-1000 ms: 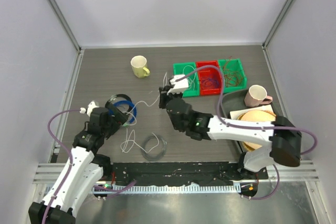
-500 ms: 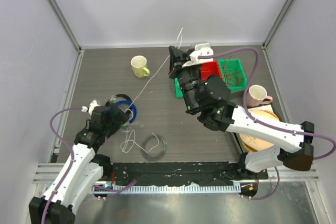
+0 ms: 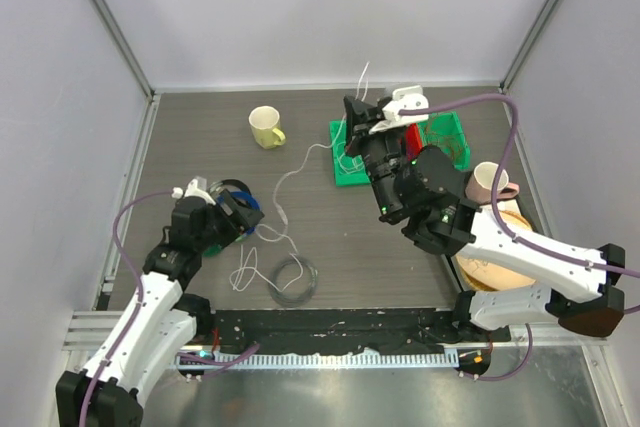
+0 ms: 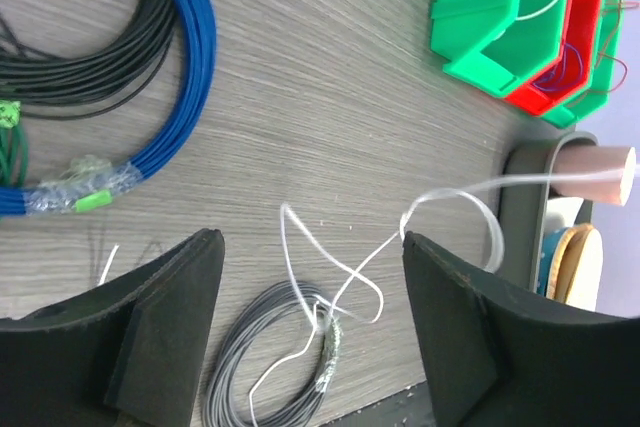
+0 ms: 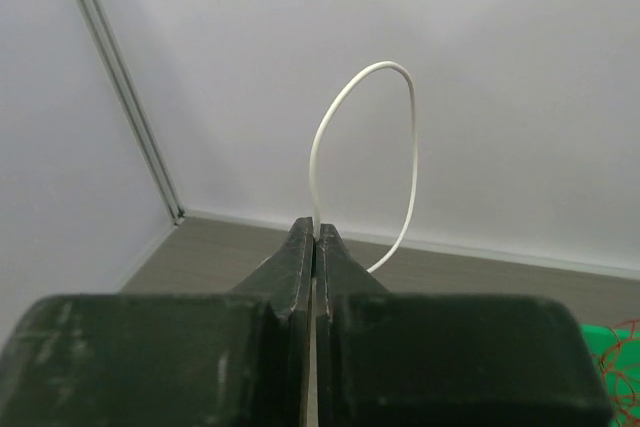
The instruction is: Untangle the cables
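Tabletop (image 3: 200,142), grey woodgrain, under white cable (image 3: 281,185); seemingly plain walls (image 3: 320,17).

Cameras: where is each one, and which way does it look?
Top: high behind the arms, looking down at the table; both arms show.
Left wrist: looks down at the table past the open left pincer.
Right wrist: faces the back wall; right pincer shut on the white cable.
Shared: top and left wrist both show the grey coil.
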